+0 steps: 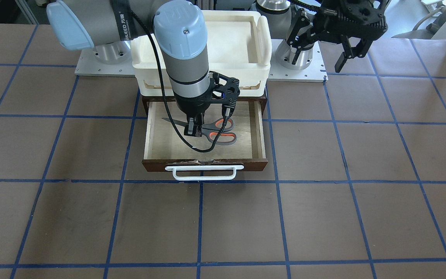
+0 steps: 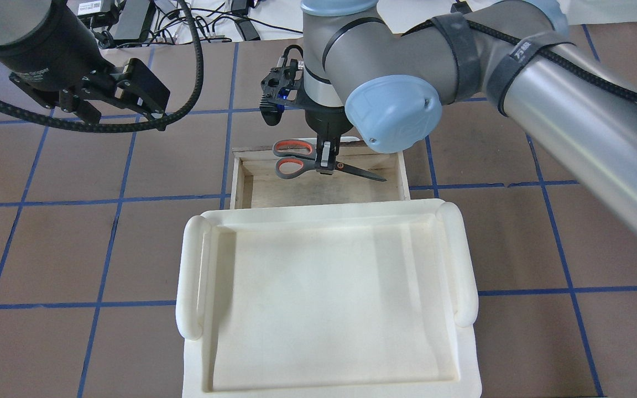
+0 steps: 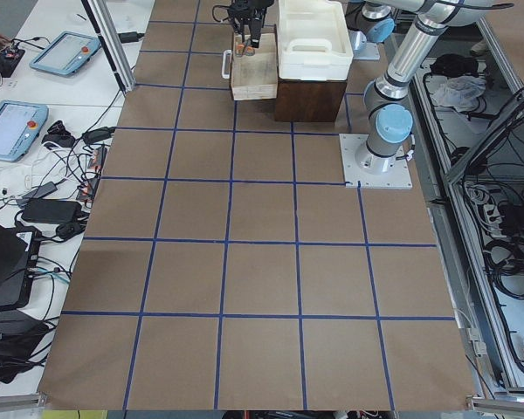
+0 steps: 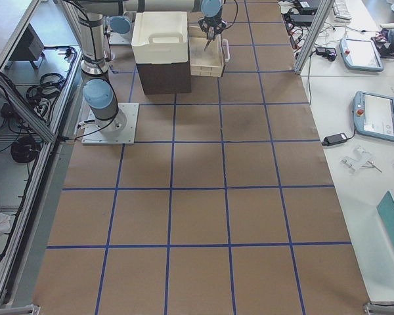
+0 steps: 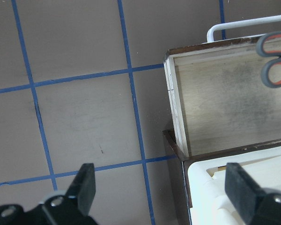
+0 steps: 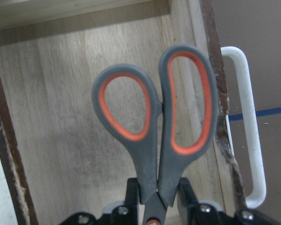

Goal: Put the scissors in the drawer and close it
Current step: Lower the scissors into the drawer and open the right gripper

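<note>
Scissors (image 6: 150,159): one pair, grey handles with orange-red inner loops, dark blades shut.

Location: inside the outline of the open drawer (image 1: 260,128), held flat across its width, with the loops toward my left and the blade tips toward my right. They hang well above the pale floor.

Held by: my right end effector (image 1: 193,131), pointing straight down, fingers pinched narrowly on the neck between loops and pivot. I judge that this grip holds the pair level and the blades together for setting down.

Drawer: drawn well out from under the white tray (image 1: 262,35), which leaves my wrist room. The white bar handle (image 1: 203,173) is free.

Left end effector (image 5: 160,171): fingers spread wide, holding nothing. It hangs above the counter (image 1: 362,155) off the drawer's left side, clear of my right arm.

Outstanding: release, withdraw, push the drawer shut.
</note>
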Controlling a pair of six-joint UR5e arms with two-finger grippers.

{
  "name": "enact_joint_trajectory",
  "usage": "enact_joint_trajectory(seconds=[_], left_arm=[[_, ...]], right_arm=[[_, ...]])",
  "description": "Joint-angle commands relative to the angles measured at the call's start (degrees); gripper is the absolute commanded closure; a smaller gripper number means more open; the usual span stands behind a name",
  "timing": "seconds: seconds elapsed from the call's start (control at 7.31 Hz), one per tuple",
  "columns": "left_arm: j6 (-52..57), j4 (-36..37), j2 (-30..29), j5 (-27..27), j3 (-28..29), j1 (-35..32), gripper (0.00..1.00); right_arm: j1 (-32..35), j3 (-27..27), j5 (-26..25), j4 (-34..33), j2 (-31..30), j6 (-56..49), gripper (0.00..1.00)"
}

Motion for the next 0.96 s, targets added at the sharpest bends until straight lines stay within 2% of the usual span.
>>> enact_joint_trajectory(seconds=[0.0, 0.68, 0.82], left_arm=[[0.21, 0.0, -0.15, -0.04, -0.01, -0.02, 0.0], [0.3, -0.09, 0.2, -0.56, -0.01, -0.02, 0.0], [0.3, -0.09, 0.2, -0.57, -0.01, -0.02, 0.0]], right_arm=[[0.76, 0.45, 0.01, -0.71, 1.67, -0.13, 0.93], [2.87, 3.09, -1.3, -0.62, 1.68, -1.98, 0.88], [2.96, 3.53, -1.74, -0.71, 1.5, -2.41, 0.47]])
